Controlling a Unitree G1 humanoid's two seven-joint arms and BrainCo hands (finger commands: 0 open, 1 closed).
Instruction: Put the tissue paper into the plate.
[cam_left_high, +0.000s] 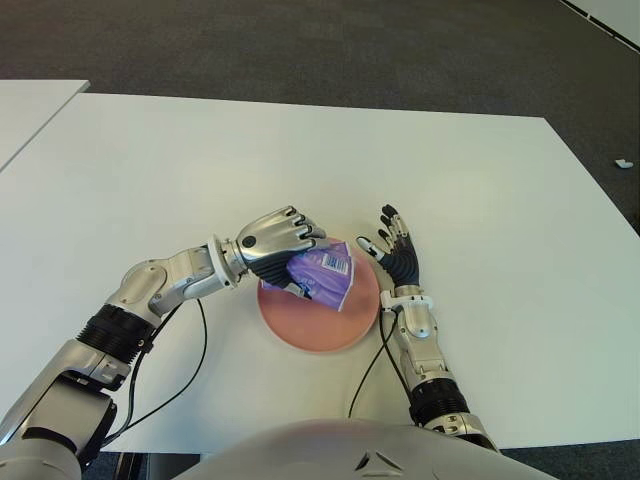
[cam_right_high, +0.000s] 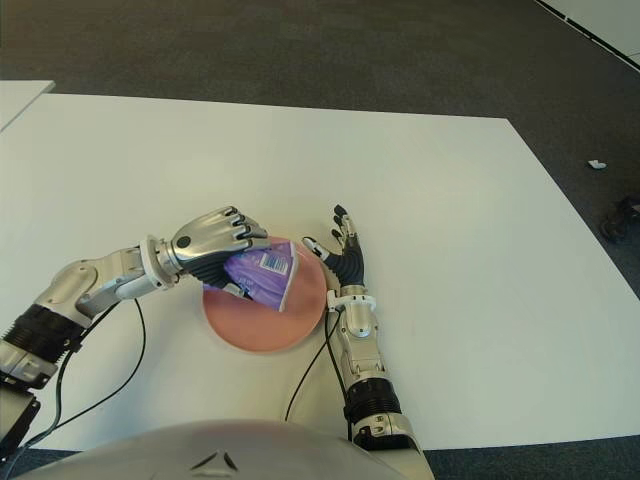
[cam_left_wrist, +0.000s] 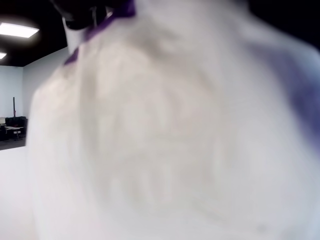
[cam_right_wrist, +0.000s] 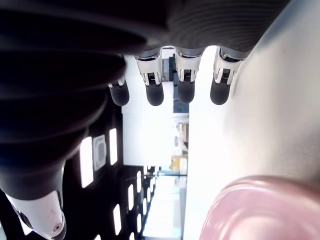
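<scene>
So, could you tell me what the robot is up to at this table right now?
The robot's left hand is closed around a purple tissue pack and holds it over the pink plate on the white table. Whether the pack already touches the plate cannot be told, but the fingers have not let go. The right hand shows just right of the plate, fingers spread and holding nothing.
</scene>
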